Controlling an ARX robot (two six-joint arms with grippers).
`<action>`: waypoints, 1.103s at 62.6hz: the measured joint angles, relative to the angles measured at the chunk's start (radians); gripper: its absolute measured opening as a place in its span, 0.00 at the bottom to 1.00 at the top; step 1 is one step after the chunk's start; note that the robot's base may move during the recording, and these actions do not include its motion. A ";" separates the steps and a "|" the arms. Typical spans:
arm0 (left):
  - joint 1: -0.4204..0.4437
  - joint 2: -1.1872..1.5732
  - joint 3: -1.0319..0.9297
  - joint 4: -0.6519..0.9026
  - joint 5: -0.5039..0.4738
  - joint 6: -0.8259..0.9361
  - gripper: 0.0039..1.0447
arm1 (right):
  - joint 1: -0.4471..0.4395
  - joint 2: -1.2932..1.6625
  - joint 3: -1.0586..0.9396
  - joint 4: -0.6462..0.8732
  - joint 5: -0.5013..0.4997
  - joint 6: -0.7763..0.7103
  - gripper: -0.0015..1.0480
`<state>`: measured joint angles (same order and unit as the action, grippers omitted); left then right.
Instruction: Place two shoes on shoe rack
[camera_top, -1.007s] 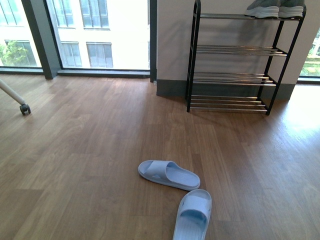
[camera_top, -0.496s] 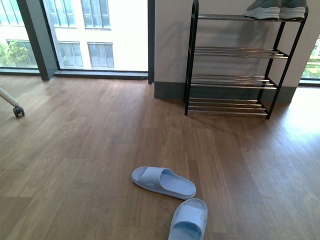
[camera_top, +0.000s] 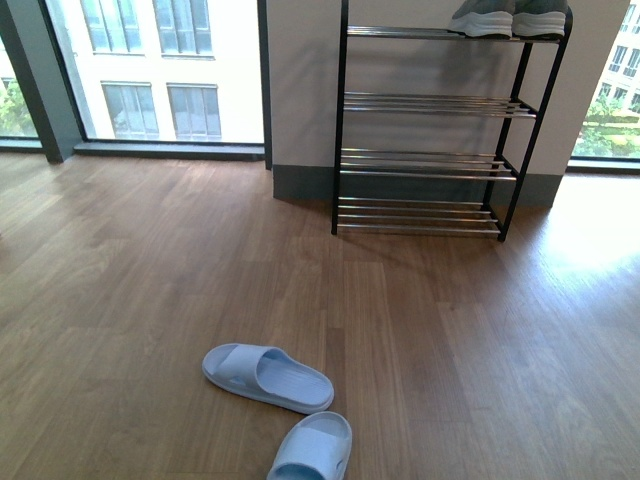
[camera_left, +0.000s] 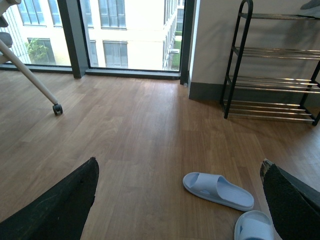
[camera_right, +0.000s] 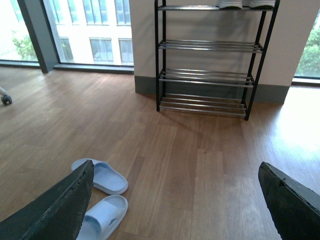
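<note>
Atop the shoe rack (camera_top: 430, 103), two shoes (camera_top: 482, 21) sit abreast, lengthwise front-to-back.

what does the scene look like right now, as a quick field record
shoe rack: four tiers, against the wall
grey sneakers: both on the rack's top tier, right end, side by side
light blue slides: two, on the wood floor, near the robot
left claw: open, holding nothing
right claw: open, holding nothing
</note>
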<state>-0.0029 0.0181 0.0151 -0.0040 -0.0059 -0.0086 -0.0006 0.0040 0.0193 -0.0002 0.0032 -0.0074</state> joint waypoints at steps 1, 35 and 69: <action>-0.006 0.011 0.007 -0.029 -0.026 -0.012 0.91 | 0.000 0.000 0.000 0.000 0.000 0.000 0.91; -0.281 1.173 0.327 0.180 0.052 -0.198 0.91 | 0.000 0.000 0.000 0.000 -0.002 0.000 0.91; -0.361 1.777 0.649 0.192 0.127 -0.089 0.91 | 0.000 0.000 0.000 0.000 -0.002 0.000 0.91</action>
<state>-0.3641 1.7954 0.6636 0.1879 0.1211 -0.0975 -0.0006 0.0040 0.0193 -0.0002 0.0010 -0.0074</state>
